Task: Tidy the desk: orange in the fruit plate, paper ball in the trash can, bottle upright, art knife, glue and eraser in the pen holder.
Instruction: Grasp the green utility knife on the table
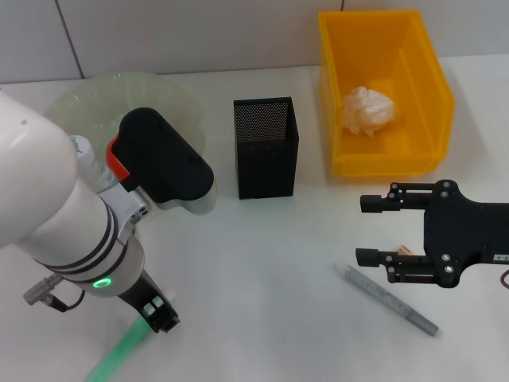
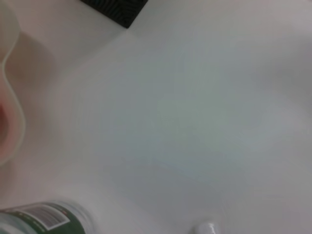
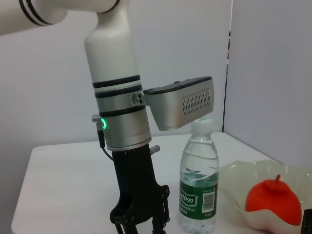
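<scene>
Head view: white desk [image 1: 262, 263], tiled wall behind, right gripper [image 1: 367, 230] fingers apart, left gripper [image 3: 139, 222] state unclear.

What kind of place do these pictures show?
Probably a lab desk set up for tidying practice: a plain white table with a black mesh pen holder, a yellow trash can and a water bottle.

White desk [image 1: 262, 263], grey pen-like stick [image 1: 390, 300] lying at near right, pale tiled wall [image 1: 191, 32] at far edge, grey panel [image 3: 270, 73] behind desk
</scene>
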{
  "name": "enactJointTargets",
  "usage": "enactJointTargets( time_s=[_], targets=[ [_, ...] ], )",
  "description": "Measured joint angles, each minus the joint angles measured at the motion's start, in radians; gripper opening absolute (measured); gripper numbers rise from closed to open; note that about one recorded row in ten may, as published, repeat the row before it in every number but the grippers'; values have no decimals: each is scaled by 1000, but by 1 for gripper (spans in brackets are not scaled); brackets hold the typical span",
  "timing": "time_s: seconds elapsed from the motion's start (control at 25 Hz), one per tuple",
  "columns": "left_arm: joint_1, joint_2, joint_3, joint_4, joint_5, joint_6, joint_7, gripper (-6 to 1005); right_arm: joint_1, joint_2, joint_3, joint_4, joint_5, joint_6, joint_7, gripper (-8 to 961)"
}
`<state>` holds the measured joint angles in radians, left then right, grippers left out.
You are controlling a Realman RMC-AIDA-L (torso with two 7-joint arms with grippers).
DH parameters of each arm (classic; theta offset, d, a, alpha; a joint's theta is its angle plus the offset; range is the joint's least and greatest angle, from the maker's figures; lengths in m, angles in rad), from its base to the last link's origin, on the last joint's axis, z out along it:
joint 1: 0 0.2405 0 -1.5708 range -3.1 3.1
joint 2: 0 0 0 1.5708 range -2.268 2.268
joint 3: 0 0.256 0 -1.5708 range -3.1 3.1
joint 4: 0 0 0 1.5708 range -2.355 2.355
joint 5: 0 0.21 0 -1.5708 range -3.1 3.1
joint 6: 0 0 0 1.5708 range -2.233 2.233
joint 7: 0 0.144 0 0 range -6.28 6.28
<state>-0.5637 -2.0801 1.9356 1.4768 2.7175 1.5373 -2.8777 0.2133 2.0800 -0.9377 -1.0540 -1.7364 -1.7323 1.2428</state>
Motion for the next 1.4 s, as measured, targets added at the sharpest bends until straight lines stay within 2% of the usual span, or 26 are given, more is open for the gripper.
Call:
enactJointTargets(
  time_s=[0.96,1.4],
  targets=[
    [-27,0,-3,-36,-4,-5,0,450,0,0,0,0,0,3,0,652],
    [-32,0,-5,-41,-4,-9,0,403,5,0,0,1,0,5,0,651]
  ],
)
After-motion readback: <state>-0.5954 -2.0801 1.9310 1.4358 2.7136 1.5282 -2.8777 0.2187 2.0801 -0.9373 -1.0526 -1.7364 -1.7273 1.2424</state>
